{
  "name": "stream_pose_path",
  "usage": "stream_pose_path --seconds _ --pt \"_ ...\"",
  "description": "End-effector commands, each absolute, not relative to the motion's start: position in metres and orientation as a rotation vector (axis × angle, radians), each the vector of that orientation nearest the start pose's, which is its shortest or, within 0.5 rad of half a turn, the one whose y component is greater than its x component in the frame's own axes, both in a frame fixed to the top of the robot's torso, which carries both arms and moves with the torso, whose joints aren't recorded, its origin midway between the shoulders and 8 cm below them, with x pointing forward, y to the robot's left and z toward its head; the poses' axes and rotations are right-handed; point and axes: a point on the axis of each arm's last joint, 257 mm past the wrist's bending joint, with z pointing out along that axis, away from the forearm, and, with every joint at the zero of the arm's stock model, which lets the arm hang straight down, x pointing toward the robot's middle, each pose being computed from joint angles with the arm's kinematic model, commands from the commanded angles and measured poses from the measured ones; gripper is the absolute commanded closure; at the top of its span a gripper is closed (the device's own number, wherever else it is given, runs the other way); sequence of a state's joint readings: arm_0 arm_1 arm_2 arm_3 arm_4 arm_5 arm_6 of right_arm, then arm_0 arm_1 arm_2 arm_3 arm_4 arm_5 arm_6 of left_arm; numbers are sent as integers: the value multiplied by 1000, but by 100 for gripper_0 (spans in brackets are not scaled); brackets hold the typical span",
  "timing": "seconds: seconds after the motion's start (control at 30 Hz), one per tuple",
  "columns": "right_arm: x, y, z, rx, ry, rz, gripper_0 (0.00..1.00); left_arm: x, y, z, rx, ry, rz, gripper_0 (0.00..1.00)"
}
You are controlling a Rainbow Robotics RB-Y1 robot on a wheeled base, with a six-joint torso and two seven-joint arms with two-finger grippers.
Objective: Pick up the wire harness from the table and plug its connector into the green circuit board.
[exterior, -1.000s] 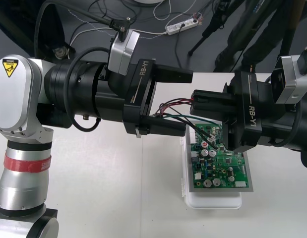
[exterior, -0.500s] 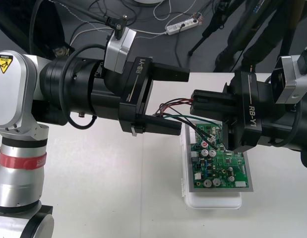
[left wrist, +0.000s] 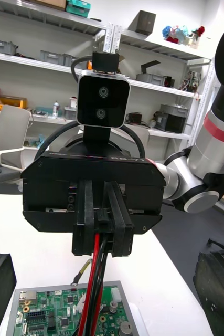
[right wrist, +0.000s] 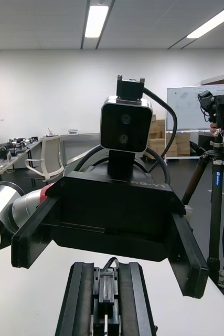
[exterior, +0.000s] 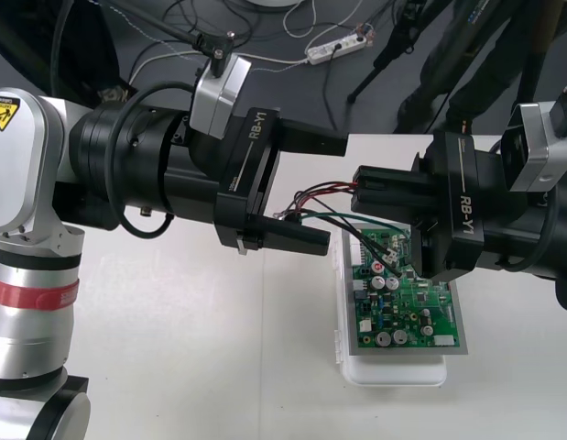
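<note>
My right gripper point(exterior: 359, 197) hovers over the far end of the green circuit board point(exterior: 407, 307), shut on the wire harness point(exterior: 315, 194). Its red, black and green wires trail left and curve down toward the board. In the right wrist view the black plug point(right wrist: 106, 294) sits clamped between my right fingers point(right wrist: 83, 299). My left gripper point(exterior: 336, 192) faces it from the left, open, one finger on each side of the wires' free end without touching them. The left wrist view shows the wires point(left wrist: 95, 283) hanging from the right gripper point(left wrist: 102, 231) above the board point(left wrist: 54, 312).
The board rests on a white base point(exterior: 393, 371) at the table's right middle. Bare table lies to the left of the base and in front of it. Cables and a power strip point(exterior: 336, 46) lie on the dark floor beyond the table's far edge.
My left gripper has drawn back a little to the left, away from the right gripper. The right gripper and the harness have stayed where they were.
</note>
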State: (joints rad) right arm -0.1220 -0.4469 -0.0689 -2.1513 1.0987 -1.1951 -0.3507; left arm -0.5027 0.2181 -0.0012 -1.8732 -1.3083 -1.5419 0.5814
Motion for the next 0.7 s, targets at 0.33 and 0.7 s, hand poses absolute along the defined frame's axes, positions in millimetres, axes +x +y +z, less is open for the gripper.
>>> stream_pose_path --seconds 0.33,0.7 --pt "281 -33 25 -1180 838 971 100 285 -41 9 1571 879 -1193 0" --pt "281 -33 25 -1179 837 972 100 283 -44 9 1582 877 -1196 0"
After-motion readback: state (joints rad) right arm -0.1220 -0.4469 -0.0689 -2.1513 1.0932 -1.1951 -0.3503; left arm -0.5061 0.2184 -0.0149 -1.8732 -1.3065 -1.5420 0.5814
